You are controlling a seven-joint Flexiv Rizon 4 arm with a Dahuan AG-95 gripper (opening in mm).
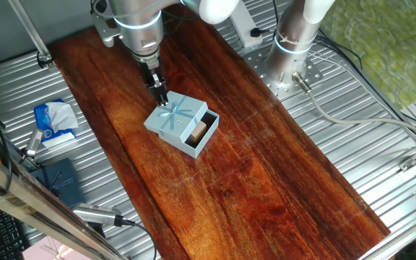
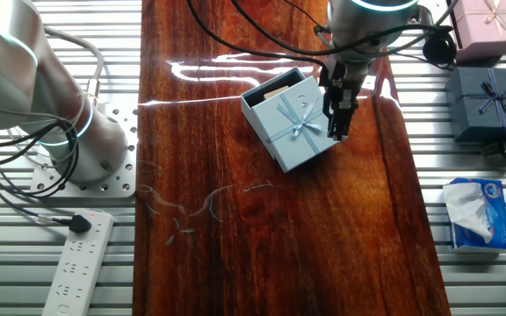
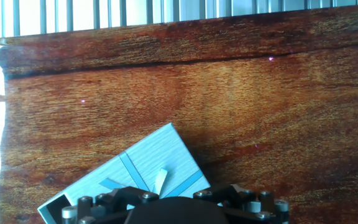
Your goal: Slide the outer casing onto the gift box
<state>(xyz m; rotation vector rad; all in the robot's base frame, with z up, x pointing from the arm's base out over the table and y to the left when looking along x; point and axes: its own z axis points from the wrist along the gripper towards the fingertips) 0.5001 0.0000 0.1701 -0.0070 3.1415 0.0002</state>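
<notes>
Pale-blue cardboard, the square ribboned outer casing [image 1: 177, 115] sits centre-frame on the reddish wooden desk [image 1: 266, 180], partly over the gift box [image 1: 202, 132], whose tan insert shows at its lower-right open end. The other fixed view [image 2: 292, 118] shows the gripper [image 2: 337, 123] at the casing's right edge; how far apart its jaws are, I cannot tell for certain. The hand view shows only the casing's striped top [image 3: 148, 174].

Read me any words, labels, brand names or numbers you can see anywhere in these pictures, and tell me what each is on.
No text can be read.
The tissue pack carries blue print, too small and blurred to read.
The outer casing shows only a ribbon bow, no lettering.
</notes>
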